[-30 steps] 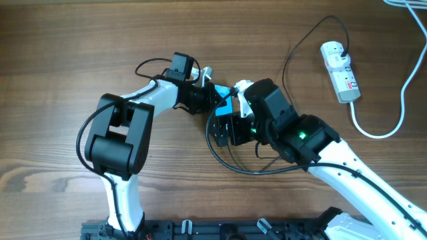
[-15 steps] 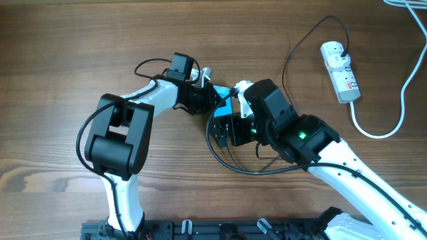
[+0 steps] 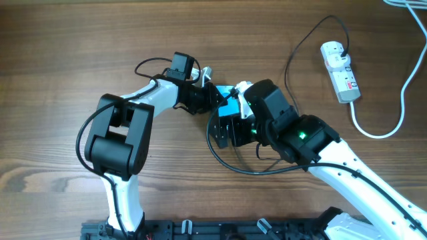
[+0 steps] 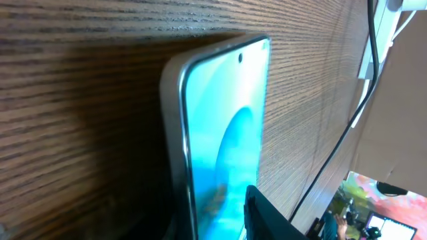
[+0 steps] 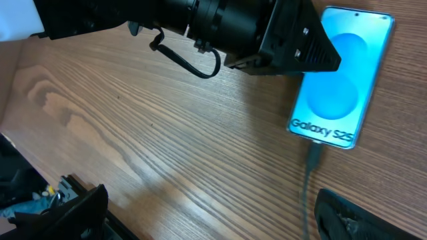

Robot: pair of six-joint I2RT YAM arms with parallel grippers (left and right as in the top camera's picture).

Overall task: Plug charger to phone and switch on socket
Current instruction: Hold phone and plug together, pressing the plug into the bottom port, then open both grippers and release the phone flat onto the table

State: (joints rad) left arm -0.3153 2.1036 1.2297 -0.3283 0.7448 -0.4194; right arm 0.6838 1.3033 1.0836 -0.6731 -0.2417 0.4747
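Note:
The phone point(image 3: 229, 101) lies on the wooden table with its teal screen lit. In the right wrist view the phone point(image 5: 341, 73) reads "Galaxy S25". My left gripper point(image 3: 212, 97) is opening at the phone's long edge. The charger's black plug tip point(image 5: 313, 155) sits at the phone's bottom end, and its thin cable point(image 3: 230, 163) loops towards me. My right gripper point(image 5: 220, 213) is open and empty, high above the cable. The white socket point(image 3: 340, 80) lies far right.
A thick white cord point(image 3: 393, 100) runs from the socket along the right edge. The black cable point(image 3: 293, 57) arcs up to the socket. A black rail point(image 3: 220, 230) lines the table's front edge.
Slightly more of the teal screen shows beside my right gripper. Both arms have hardly moved.

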